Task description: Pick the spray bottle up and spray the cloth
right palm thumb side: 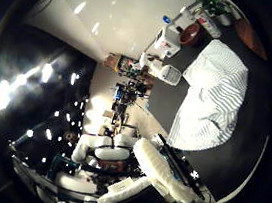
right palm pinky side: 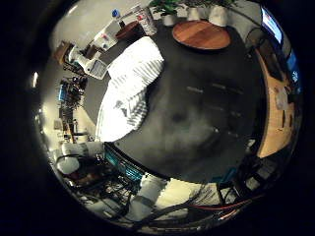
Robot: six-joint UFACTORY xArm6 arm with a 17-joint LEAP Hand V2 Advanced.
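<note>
A white spray bottle (right palm pinky side: pixel 91 66) stands upright near the edge of the dark table (right palm pinky side: pixel 197 123), just beside one end of the white striped cloth (right palm pinky side: pixel 130 88). The cloth is spread in loose folds along the table's edge. My right hand (right palm thumb side: pixel 162 173) hangs well above the table, away from both the bottle and the cloth. Its white and black fingers reach out fairly straight and nothing is held between them.
A round wooden board (right palm pinky side: pixel 201 34) lies at the table's far side, near potted plants (right palm pinky side: pixel 170 14). A brown bowl (right palm pinky side: pixel 129 30), a white labelled bottle (right palm pinky side: pixel 146 20) and a white box (right palm thumb side: pixel 166 42) stand beyond the cloth. A wooden desk (right palm pinky side: pixel 275 108) adjoins the table.
</note>
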